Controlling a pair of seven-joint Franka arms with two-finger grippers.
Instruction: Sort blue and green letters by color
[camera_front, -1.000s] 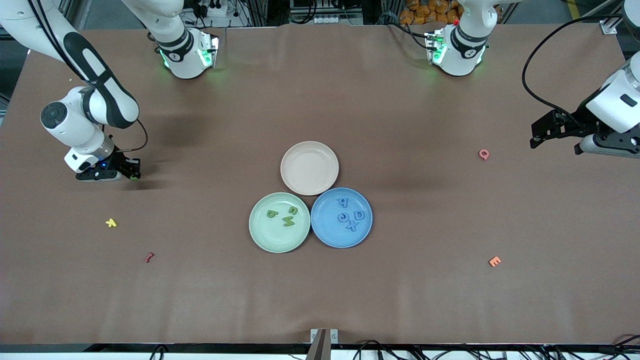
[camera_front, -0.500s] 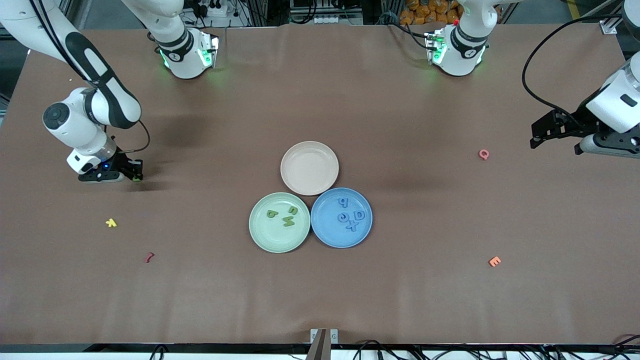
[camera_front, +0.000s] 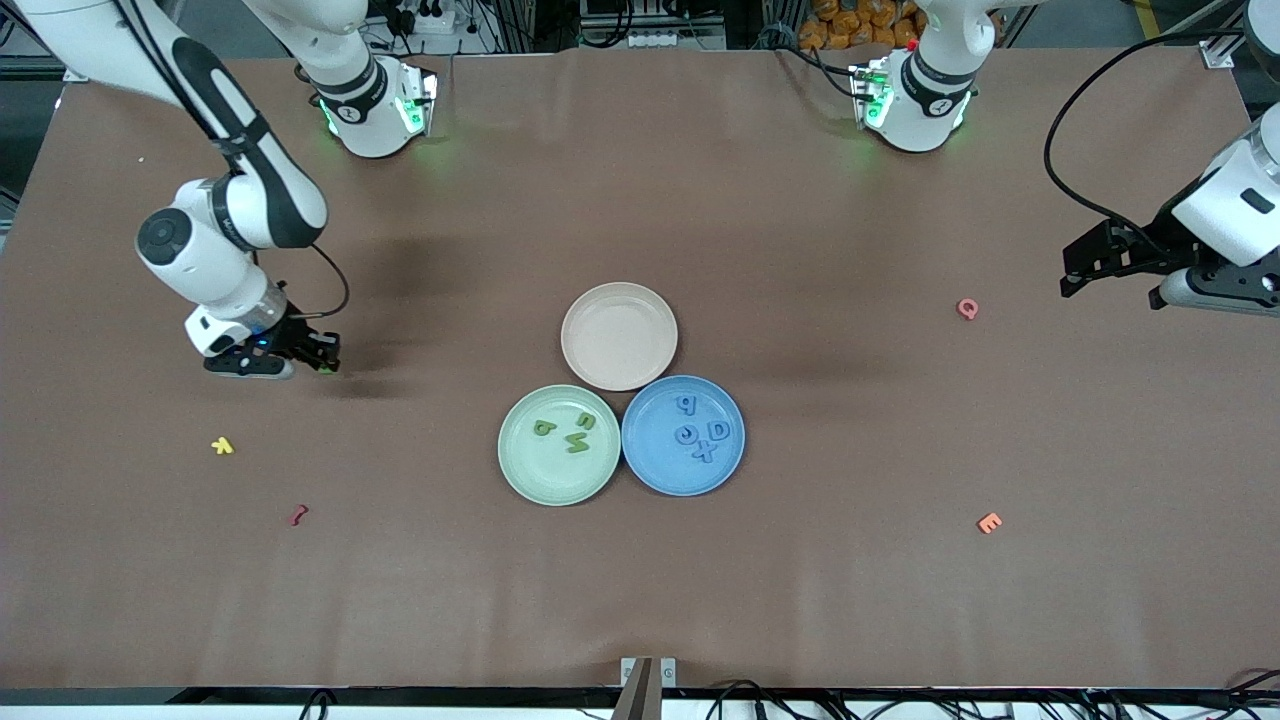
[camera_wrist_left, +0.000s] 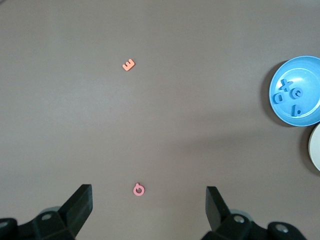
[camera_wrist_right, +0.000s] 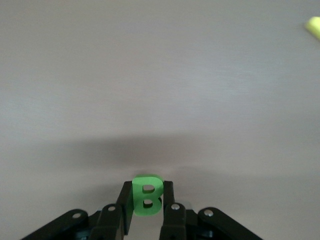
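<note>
Green letter B (camera_wrist_right: 147, 195) sits pinched in my right pincer (camera_front: 325, 362) above the worktop (camera_front: 640, 580); my left pincer (camera_wrist_left: 149, 210) waits spread over the pink Q (camera_wrist_left: 139, 189).

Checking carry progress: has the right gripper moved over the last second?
Yes. The right gripper, shut on the green B, has shifted toward the green plate, farther from the table's right-arm end.

The table (camera_front: 900, 600) has a brown cover that looks matt and soft, like cloth or paper, with light creases. The green plate (camera_front: 520, 470), blue plate (camera_front: 650, 475) and cream plate (camera_front: 619, 336) look smooth. The green B (camera_wrist_right: 146, 195) looks smooth and matt, like foam or plastic.
</note>
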